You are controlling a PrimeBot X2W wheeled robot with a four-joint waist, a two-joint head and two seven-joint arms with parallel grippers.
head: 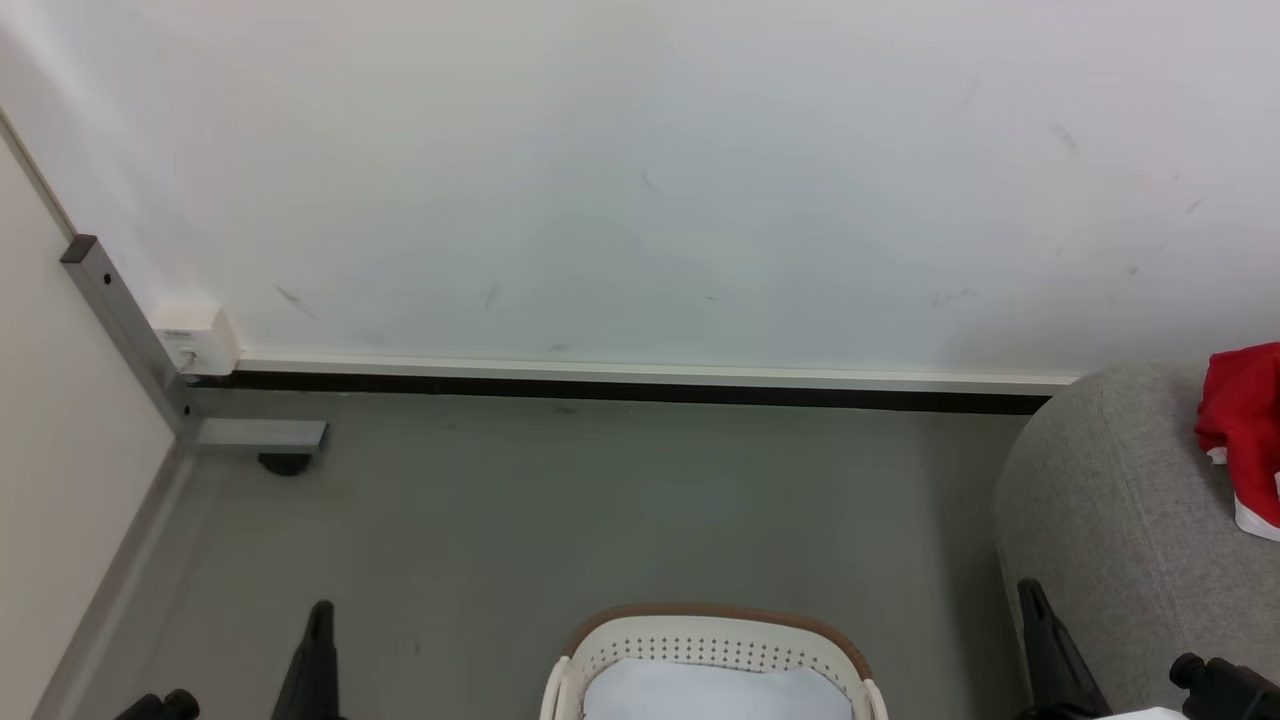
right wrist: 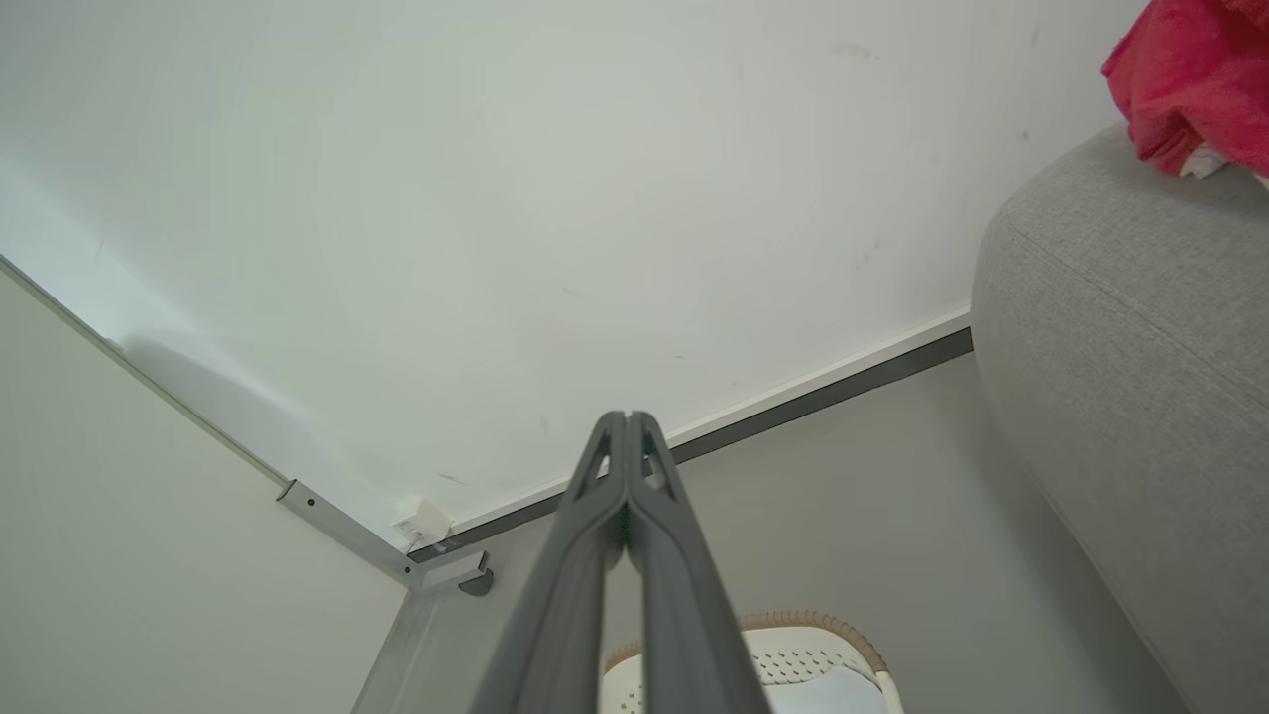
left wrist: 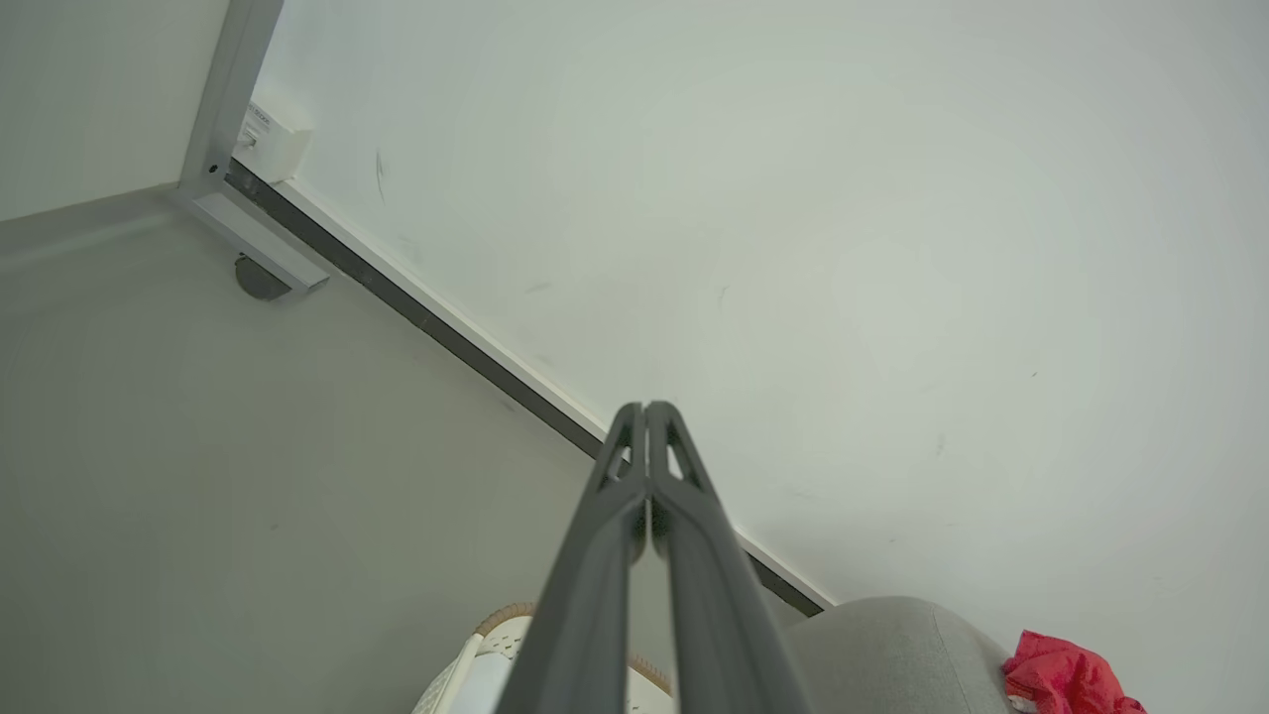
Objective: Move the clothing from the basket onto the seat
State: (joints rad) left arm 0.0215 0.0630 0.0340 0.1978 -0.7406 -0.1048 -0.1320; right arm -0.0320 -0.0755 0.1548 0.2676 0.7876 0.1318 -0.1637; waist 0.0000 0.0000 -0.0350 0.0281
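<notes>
Looking done: red garment (head: pixel 1245 420) lies on grey sofa (head: pixel 1100 500) at 3 o'clock; laundry basket (head: pixel 700 645) at 6 has a pale pad (head: pixel 715 692). Both jaws closed tight, empty. Keep arms parked off the sofa.

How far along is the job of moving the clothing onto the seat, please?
Done, it seems: the red clothing lies on the grey seat, and the basket shows just a pale pad. In hand: nothing; the left hand and right hand are shut and empty. Left: apparently nothing, though the basket's near part is out of view.
</notes>
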